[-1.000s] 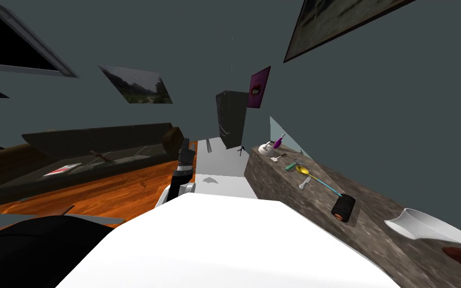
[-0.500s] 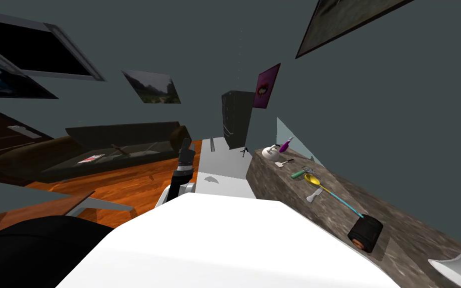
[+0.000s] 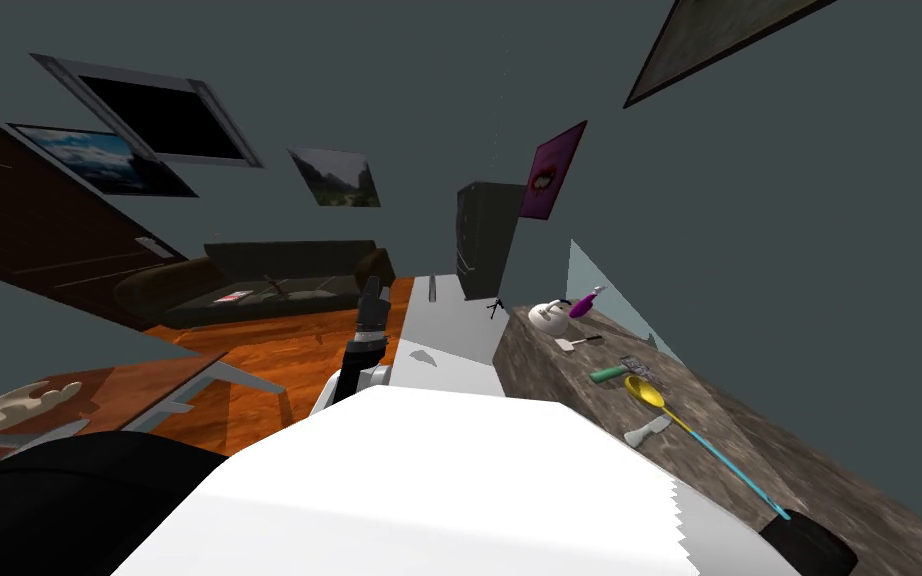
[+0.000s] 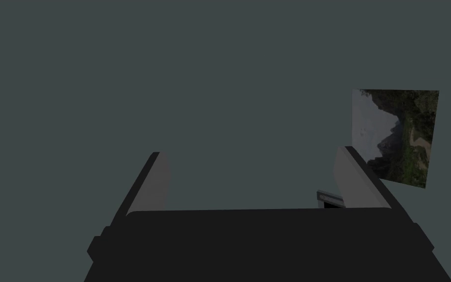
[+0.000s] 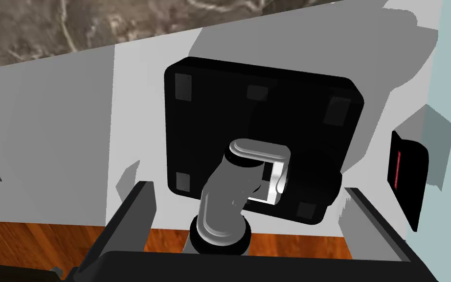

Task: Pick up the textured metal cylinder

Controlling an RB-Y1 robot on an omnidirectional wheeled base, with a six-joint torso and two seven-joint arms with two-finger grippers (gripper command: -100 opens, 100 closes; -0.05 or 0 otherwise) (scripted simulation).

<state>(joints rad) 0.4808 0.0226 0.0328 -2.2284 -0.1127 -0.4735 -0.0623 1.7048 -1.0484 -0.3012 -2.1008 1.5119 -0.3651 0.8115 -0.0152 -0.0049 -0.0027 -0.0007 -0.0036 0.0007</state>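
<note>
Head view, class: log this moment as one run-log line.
stage: pre-grasp | target: dark cylinder on stone counter, ungrasped | left gripper: open, facing wall | right gripper: open

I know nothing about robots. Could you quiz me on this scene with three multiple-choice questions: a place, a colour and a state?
1. Where does the dark cylinder lie? A sofa; B stone counter; C floor.
2. The spoon's bowl is: A red; B yellow; C black.
3. The left arm's jaws are: A open; B shut; C gripping a spoon.

Answers: B, it sits at the counter's near end; B, the bowl shows yellow; A, its fingers stand well apart with nothing between.
</note>
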